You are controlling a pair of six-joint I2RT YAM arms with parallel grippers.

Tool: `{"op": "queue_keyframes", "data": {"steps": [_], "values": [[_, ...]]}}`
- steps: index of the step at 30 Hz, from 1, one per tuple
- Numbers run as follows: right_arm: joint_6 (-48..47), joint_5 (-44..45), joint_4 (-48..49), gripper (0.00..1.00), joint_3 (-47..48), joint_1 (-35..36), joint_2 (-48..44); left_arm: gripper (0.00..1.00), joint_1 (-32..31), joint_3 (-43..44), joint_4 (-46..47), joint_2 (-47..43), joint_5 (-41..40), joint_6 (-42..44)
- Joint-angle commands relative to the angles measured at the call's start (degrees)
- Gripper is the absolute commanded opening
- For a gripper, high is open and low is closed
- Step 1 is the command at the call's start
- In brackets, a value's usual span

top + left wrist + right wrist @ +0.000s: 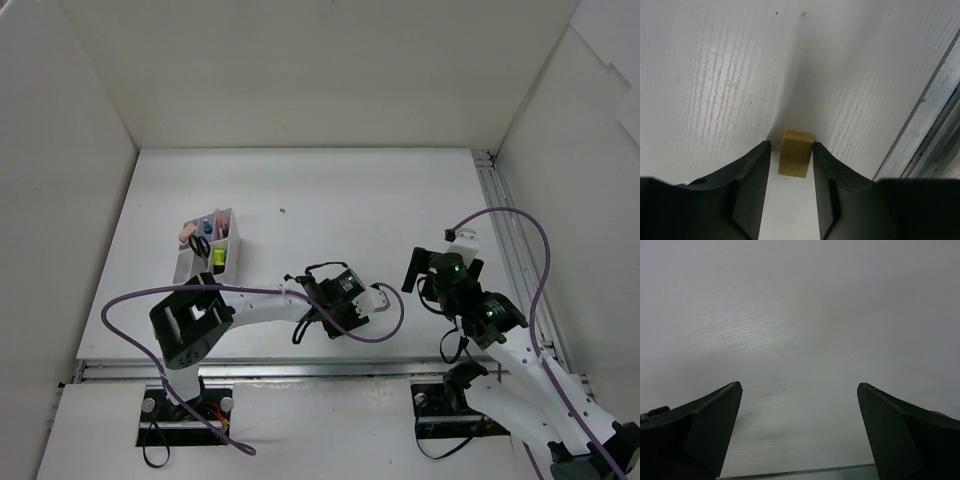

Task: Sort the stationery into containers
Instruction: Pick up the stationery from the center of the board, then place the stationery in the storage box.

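Observation:
A beige eraser lies on the white table between the fingertips of my left gripper. The right finger touches its side, while a thin strip of table shows between it and the left finger. In the top view the left gripper sits low at the table's middle front. The white divided container stands at the left, holding scissors, a yellow-ended highlighter and pink correction tape. My right gripper stands wide open over bare table, holding nothing, and shows at the right in the top view.
A metal rail runs along the table edge just right of the eraser. White walls enclose the table at the back and on both sides. Purple cables loop from both arms, one arching high above the right arm.

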Motion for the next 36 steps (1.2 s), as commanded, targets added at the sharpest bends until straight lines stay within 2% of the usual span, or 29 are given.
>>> {"op": "queue_keyframes", "data": {"steps": [1, 2, 4, 5, 10, 13, 16, 18, 19, 22, 24, 25, 26, 30, 33, 36], "values": [[-0.64, 1.83, 0.58, 0.98, 0.55, -0.36, 1.11, 0.33, -0.25, -1.27, 0.71, -1.00, -2.60, -1.26], [-0.64, 1.83, 0.58, 0.98, 0.64, -0.45, 1.29, 0.29, -0.25, -1.27, 0.71, -0.82, -2.70, -1.35], [-0.73, 1.92, 0.58, 0.98, 0.90, -0.54, 1.64, 0.14, -0.25, -1.00, 0.71, -0.47, -3.22, -1.52], [-0.91, 2.01, 0.58, 0.98, 0.90, -0.71, 1.64, 0.00, -0.25, -0.83, 0.71, -0.38, -4.09, -1.78], [-1.17, 2.18, 0.58, 0.98, 1.25, -0.80, 0.94, 0.00, -0.25, -0.83, 1.23, -3.54, -7.00, -1.79], [-1.43, 2.27, 0.58, 0.98, 1.43, -0.89, 0.76, 0.00, 1.59, -1.97, 1.58, -10.82, -10.68, -2.22], [-1.43, 3.15, 0.58, 0.98, 1.69, -1.15, 0.85, 0.00, 10.17, -5.91, 3.51, -21.97, -17.34, -6.94], [-1.61, 3.94, 0.67, 0.98, 1.87, -1.24, 0.94, 0.00, 14.41, -6.98, 3.35, -30.24, -18.42, -9.51], [-1.70, 4.73, 0.58, 0.98, 2.04, -1.15, 0.94, 0.00, 17.74, -7.76, 3.17, -34.96, -22.34, -12.83], [-2.14, 5.26, 0.67, 0.98, 2.48, -1.59, 1.02, 0.00, 22.85, -6.90, -1.48, -40.53, -29.47, -19.44], [-2.23, 5.61, 0.67, 0.98, 2.66, -1.85, 1.20, 0.00, 28.64, -6.46, -5.59, -44.14, -31.87, -23.12], [-2.23, 5.61, 0.67, 0.98, 2.74, -1.94, 1.38, 0.00, 31.02, -5.76, -7.28, -45.11, -32.57, -27.76], [-2.31, 5.61, 0.67, 0.98, 2.75, -1.85, 1.46, 0.00, 36.52, -5.49, -8.77, -46.08, -32.32, -29.89], [-2.49, 5.61, 0.76, 0.98, 3.10, -2.47, 2.17, 0.00, 48.31, -6.62, -14.06, -47.49, -29.60, -35.79], [-3.36, 5.35, 0.58, 0.98, 3.27, -2.91, 2.17, 0.00, 56.14, -8.20, -14.94, -47.84, -25.40, -37.47], [-3.54, 5.00, 0.58, 0.98, 3.19, -3.52, 2.52, 0.00, 60.21, -10.22, -12.66, -46.79, -21.61, -35.72]]}}
